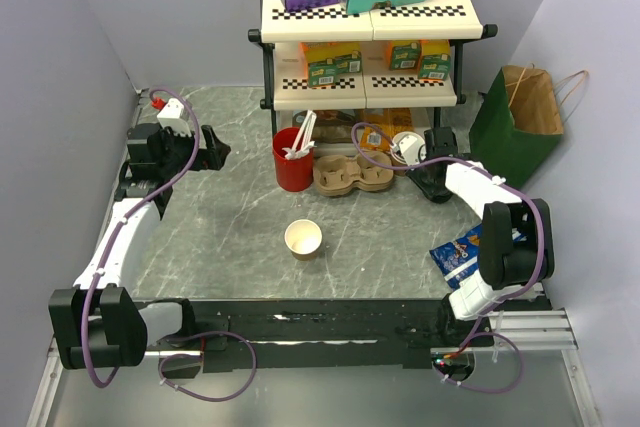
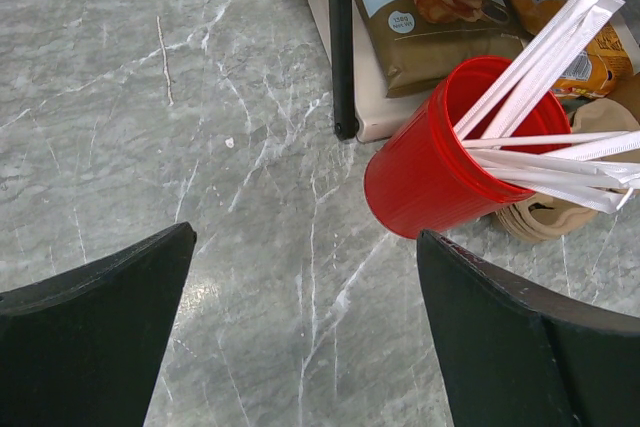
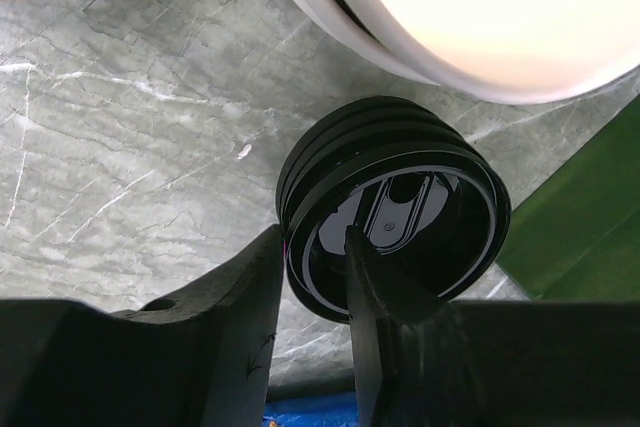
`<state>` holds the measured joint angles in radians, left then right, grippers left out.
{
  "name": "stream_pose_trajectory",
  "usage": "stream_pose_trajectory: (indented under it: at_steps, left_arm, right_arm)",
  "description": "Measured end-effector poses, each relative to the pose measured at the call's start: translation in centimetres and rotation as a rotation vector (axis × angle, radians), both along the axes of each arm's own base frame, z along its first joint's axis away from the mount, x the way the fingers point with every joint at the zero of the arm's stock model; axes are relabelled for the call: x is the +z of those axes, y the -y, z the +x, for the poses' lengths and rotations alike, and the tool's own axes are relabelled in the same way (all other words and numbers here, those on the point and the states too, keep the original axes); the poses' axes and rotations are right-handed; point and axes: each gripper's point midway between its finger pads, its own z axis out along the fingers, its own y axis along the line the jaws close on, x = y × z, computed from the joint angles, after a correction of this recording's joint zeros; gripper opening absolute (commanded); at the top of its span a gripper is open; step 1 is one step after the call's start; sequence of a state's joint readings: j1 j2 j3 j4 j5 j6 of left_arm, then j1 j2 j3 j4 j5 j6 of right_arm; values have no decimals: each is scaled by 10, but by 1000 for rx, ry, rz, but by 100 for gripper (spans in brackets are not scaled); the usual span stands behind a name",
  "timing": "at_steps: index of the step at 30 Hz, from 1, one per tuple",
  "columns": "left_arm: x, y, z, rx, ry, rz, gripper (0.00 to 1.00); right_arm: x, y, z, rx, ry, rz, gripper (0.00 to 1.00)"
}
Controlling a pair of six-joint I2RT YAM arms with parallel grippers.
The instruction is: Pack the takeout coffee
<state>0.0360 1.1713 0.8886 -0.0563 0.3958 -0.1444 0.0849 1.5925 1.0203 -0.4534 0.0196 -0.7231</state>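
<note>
The right gripper has its two fingers close together, with the rim of a black lid between them. One finger is outside the rim and the other is inside the lid, but they have not yet closed on it. This lid is the top one of a short stack of black lids, which rests on the grey marble table. A green paper bag is just beside the stack.

The left gripper has its fingers wide apart and holds nothing. It hangs above the table, and the red cup with white stirrers is near it.

The brown paper cup stands upright near the middle of the table, well apart from both grippers. Its mouth is open and its inside is pale. The cardboard cup carrier lies behind it.
</note>
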Motion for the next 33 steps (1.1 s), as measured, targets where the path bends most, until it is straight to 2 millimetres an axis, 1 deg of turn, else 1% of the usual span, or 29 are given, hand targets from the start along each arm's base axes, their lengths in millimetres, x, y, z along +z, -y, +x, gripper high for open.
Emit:
stream_pose_trajectory:
  at_steps: [4, 10, 20, 24, 26, 33]
  left_arm:
    - [0, 0, 0, 0, 0, 0, 99]
    - [0, 0, 0, 0, -1, -1, 99]
    - [0, 0, 0, 1, -1, -3, 99]
    - [0, 0, 0, 1, -1, -3, 100]
    - [0, 0, 0, 0, -1, -3, 99]
    - [1, 2, 0, -5, 1, -11, 99]
  right_arm:
    - [0, 0, 0, 1, -1, -1, 38]
    - [-4, 0, -2, 4, -7, -4, 36]
    - [-6, 4, -5, -4, -13, -23, 21]
    - [-5, 5, -6, -6, -14, -25, 17]
    - [-2, 5, -8, -8, -16, -22, 15]
    - [20, 2, -16, -15, 20, 4, 10]
